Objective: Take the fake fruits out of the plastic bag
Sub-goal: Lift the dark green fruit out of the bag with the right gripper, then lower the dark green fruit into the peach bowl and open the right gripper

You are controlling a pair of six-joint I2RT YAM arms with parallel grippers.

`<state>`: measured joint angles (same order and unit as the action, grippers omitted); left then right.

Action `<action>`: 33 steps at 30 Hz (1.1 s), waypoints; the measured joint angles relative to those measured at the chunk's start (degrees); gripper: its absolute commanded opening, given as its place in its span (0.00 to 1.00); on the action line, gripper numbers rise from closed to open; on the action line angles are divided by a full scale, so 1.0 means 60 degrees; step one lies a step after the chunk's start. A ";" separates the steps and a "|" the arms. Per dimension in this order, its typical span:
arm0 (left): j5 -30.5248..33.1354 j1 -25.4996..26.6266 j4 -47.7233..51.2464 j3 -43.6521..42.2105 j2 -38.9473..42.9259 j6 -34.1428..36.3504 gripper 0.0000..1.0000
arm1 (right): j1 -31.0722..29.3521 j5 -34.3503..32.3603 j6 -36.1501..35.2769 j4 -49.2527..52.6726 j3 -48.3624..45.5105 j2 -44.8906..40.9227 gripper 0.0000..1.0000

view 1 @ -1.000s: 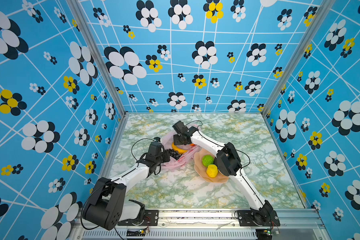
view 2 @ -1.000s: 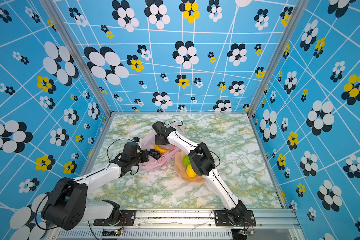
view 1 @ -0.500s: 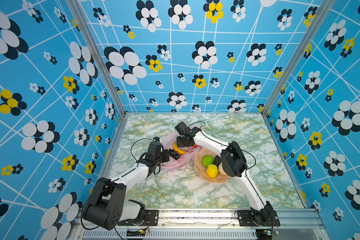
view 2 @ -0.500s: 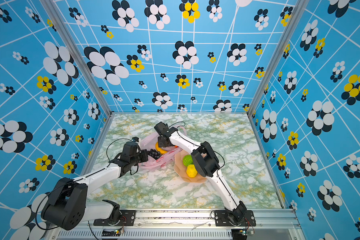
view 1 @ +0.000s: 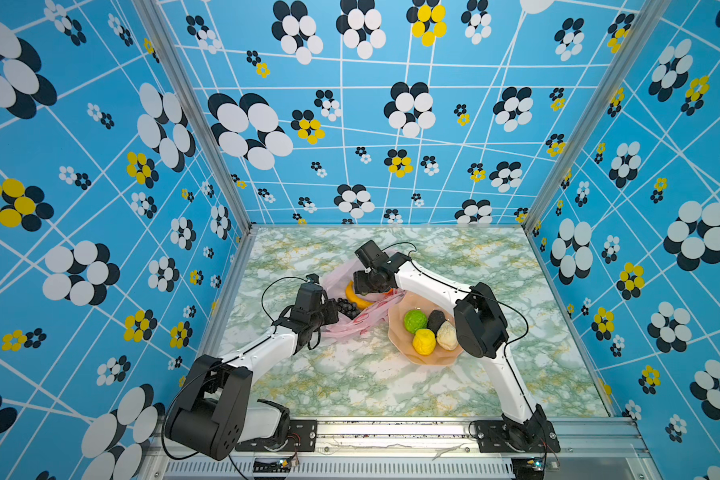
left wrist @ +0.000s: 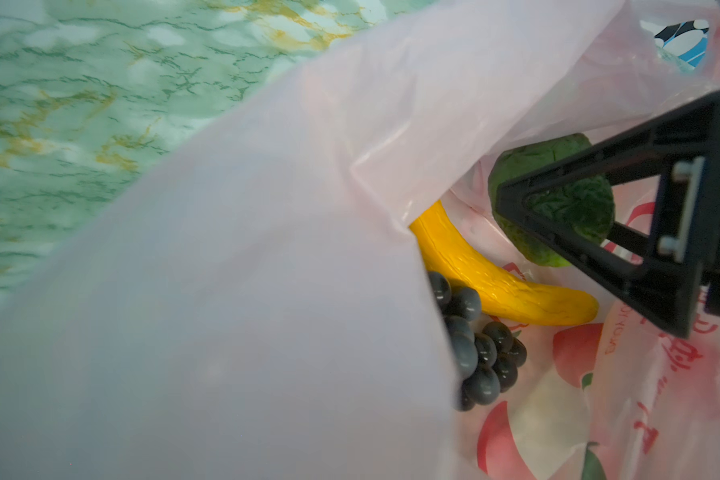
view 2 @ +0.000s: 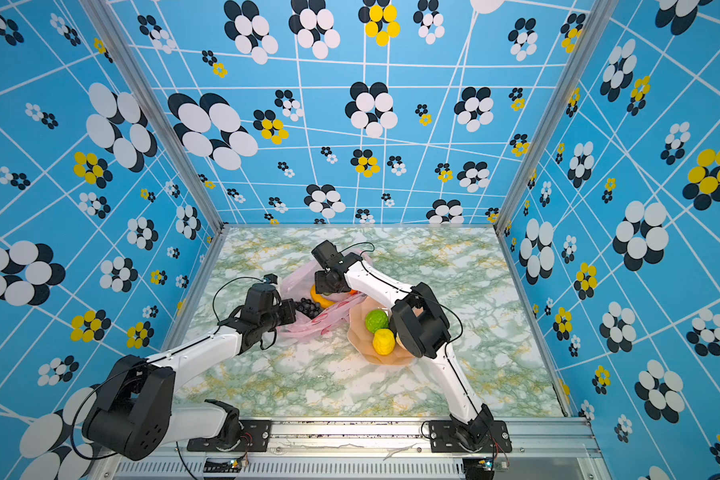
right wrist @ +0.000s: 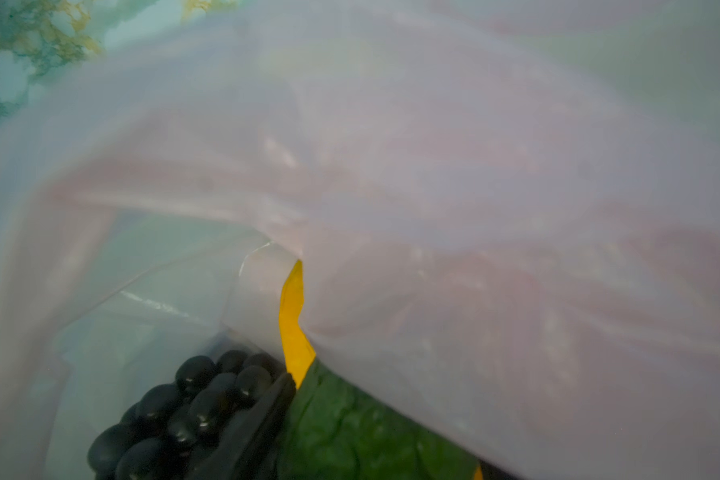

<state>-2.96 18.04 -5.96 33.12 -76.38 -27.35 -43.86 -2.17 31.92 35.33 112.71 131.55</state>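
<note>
Where bag (view 1: 334,284) lies, marbled tabletop (view 1: 350,382), flowered walls (view 1: 100,166)

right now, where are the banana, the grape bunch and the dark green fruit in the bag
banana (left wrist: 495,274), left wrist view, middle of its yellow body
grape bunch (left wrist: 481,357), left wrist view, centre of the cluster
dark green fruit (left wrist: 570,212), left wrist view, wrinkled skin near its middle

The right arm (view 1: 481,324) has swung its elbow off the dish (view 1: 433,358), toward the side away from the bag (view 1: 335,280). A dark fruit (view 1: 436,321) and a beige fruit (view 1: 447,336) on the dish, hidden under that elbow a second ago, now show in a top view. The right gripper (view 1: 364,287), in the bag, has crept slightly nearer the dish.
</note>
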 measured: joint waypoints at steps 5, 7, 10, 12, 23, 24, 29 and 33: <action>0.0000 0.0000 0.0018 0.0000 0.0000 0.0000 0.00 | 0.0000 0.0004 0.0004 -0.0011 -0.0477 -0.0616 0.54; 0.0000 0.0000 0.0022 0.0000 -0.0004 0.0000 0.00 | 0.0000 0.0007 0.0000 -0.0080 -0.0750 -0.1002 0.53; 0.0004 0.0000 0.0025 0.0000 0.0000 0.0000 0.00 | 0.0000 0.0033 0.0000 -0.0204 -0.1362 -0.1792 0.53; 0.0004 0.0000 0.0029 0.0000 -0.0004 0.0000 0.00 | 0.0000 0.0029 -0.0004 -0.0240 -0.1781 -0.2357 0.53; 0.0004 0.0000 0.0033 0.0000 -0.0004 -0.0004 0.00 | 0.0000 -0.0379 -0.0284 0.0025 -0.4768 -0.5548 0.52; 0.0000 0.0000 0.0033 0.0000 -0.0007 -0.0004 0.00 | 0.0000 -0.0426 -0.0291 0.0109 -0.5027 -0.5712 0.52; 0.0004 0.0000 0.0062 0.0000 -0.0007 -0.0004 0.00 | -0.0084 -0.0663 -0.0379 0.0470 -0.6022 -0.6153 0.52; 0.0004 0.0000 0.0062 0.0000 -0.0007 -0.0004 0.00 | -0.0470 -0.0739 -0.0550 0.0546 -0.6532 -0.6346 0.52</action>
<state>-2.94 18.04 -5.58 33.12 -76.42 -27.38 -46.68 -6.61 28.62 38.61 73.52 93.47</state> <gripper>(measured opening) 0.045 0.542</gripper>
